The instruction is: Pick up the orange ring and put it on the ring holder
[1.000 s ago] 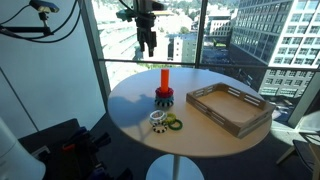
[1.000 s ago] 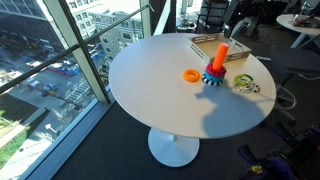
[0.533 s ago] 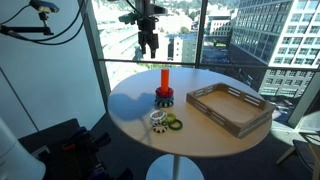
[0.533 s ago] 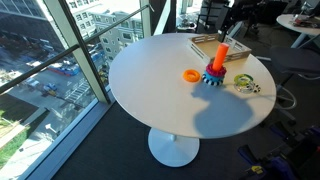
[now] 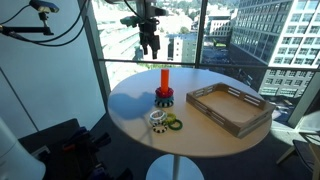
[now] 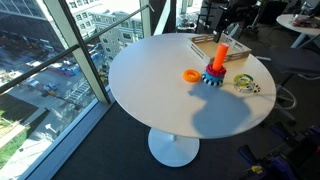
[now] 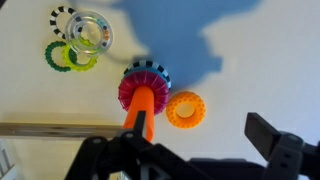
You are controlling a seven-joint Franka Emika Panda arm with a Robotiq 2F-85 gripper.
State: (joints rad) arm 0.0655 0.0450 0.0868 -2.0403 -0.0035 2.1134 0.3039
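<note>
The orange ring (image 7: 184, 109) lies flat on the white table, just beside the ring holder; it also shows in an exterior view (image 6: 190, 75). The ring holder is an upright orange post (image 7: 140, 118) on a round dark and pink base, seen in both exterior views (image 5: 164, 82) (image 6: 220, 58). My gripper (image 7: 185, 150) is open and empty, high above the table over the ring and post (image 5: 150, 42). In the exterior view from the room side, the orange ring is hidden behind the post.
A white ring (image 7: 90, 30) and a green/yellow ring (image 7: 68, 55) lie together near the post (image 5: 160, 119). A grey-brown rectangular tray (image 5: 232, 108) stands on the table beyond the post. The round table (image 6: 170, 100) has a window wall beside it.
The gripper has shifted very slightly high above the table. The rings and post have not moved.
</note>
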